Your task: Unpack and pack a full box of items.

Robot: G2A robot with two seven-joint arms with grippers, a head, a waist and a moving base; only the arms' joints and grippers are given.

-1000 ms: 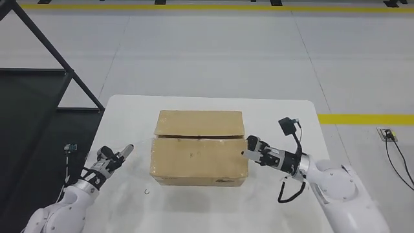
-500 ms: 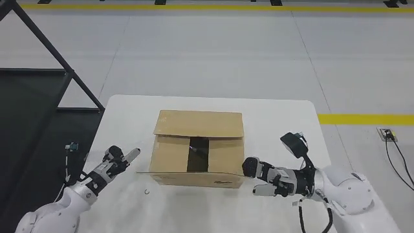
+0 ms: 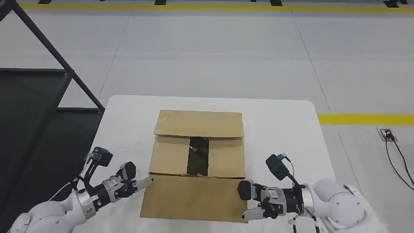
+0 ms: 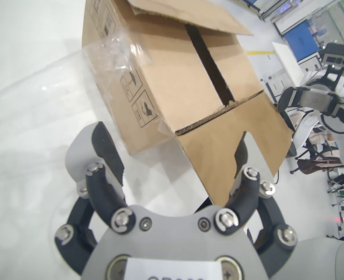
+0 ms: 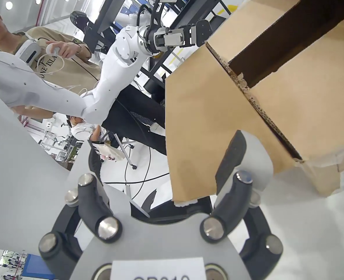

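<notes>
Listing left to right. Left gripper (image 4: 172,143)?
— Low over white table (image 3: 278,120), at near-left corner of cardboard box (image 3: 223,162). Fingers (image 4: 107,152) spread wide, clamping nothing. Corner of front flap (image 3: 194,197) reaching in between them; contact impossible to judge.

Box next?
— Mid-table, upright. Rear flap (image 3: 199,123) folded inward over inner flaps. Front flap folded out toward robot, roughly level, short of table's near edge. Inner flaps (image 3: 169,156) lying shut, dark slit (image 3: 197,156) between them. Loose clear tape (image 4: 110,47) on left side wall.

Right gripper (image 5: 166,147)?
— At near-right corner of front flap. Fingers parted wide, gripping nothing. Flap corner lying between them, close to one finger.
</notes>
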